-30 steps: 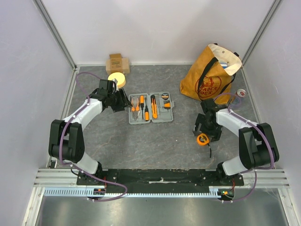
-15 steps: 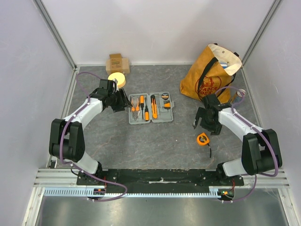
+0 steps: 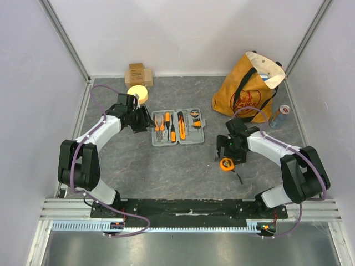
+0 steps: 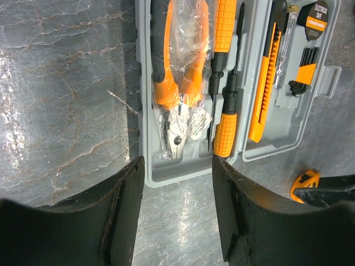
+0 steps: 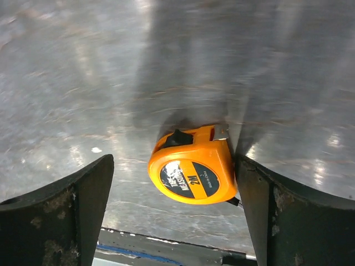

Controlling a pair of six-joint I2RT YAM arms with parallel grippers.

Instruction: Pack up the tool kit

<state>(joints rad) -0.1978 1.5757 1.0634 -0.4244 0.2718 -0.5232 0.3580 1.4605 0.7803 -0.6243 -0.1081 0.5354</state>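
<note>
Lying open and flat mid-tabletop [image 3: 166, 172]: one grey tool kit case [image 3: 178, 127], both halves facing up.

Counted in its slots from the left wrist view:
- one pair of pliers [image 4: 180, 83], orange grips, in a clear bag
- two orange-handled screwdrivers [image 4: 224, 130], head to tail
- one utility knife [image 4: 265, 88]
- one roll of electrical tape [image 4: 319, 16]
- one clip of hex keys [image 4: 302, 75]

One tape measure [image 3: 226, 164], orange, is outside the case, on the bare tabletop to its right and nearer the arms.

The left gripper [image 3: 145, 119] hangs at the case's left edge, jaws apart and holding nothing.

The right gripper [image 5: 173, 177] is over the tape measure with its jaws spread wide either side. One finger is against the measure and the other stands clear, so there is no grip.

Also there: one orange-brown tote bag [image 3: 249, 86], one drink can [image 3: 280, 116], one cardboard box [image 3: 138, 74] and one yellow roll [image 3: 137, 93].
</note>
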